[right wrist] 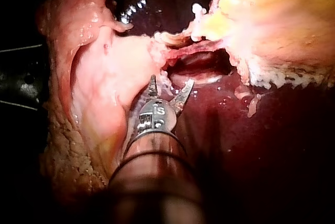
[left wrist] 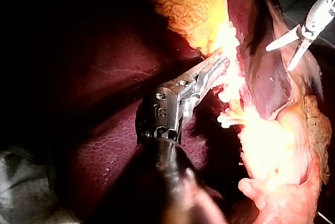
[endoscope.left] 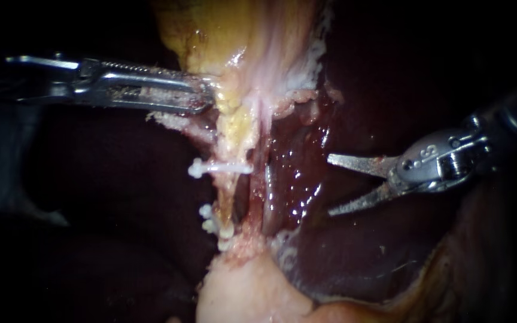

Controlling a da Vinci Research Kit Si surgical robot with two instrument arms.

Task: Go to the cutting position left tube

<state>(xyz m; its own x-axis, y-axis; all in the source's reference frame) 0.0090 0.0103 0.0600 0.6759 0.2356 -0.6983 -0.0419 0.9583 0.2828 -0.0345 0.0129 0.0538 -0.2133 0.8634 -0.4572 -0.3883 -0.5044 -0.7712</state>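
Two instruments, endoscope view. Left instrument (endoscope.left: 201, 96): jaws clenched on the gallbladder (endoscope.left: 240, 36) at its narrow lower end. Right instrument (endoscope.left: 330, 184): blades spread, gripping nothing, over the glossy dark-red liver (endoscope.left: 342, 251), apart from the left tube (endoscope.left: 228, 203). Left tube: yellowish strand below the gallbladder, one white clip (endoscope.left: 219, 167) across it, further clips (endoscope.left: 210, 218) lower down. Surroundings dark.

Left wrist view. Left instrument (left wrist: 215, 71): clamped on pale gallbladder (left wrist: 183, 4) tissue. Right instrument (left wrist: 278, 59): ahead of it, blades parted.

Right wrist view. Right instrument (right wrist: 171, 80): blades parted, wet liver (right wrist: 251, 145) beside it.
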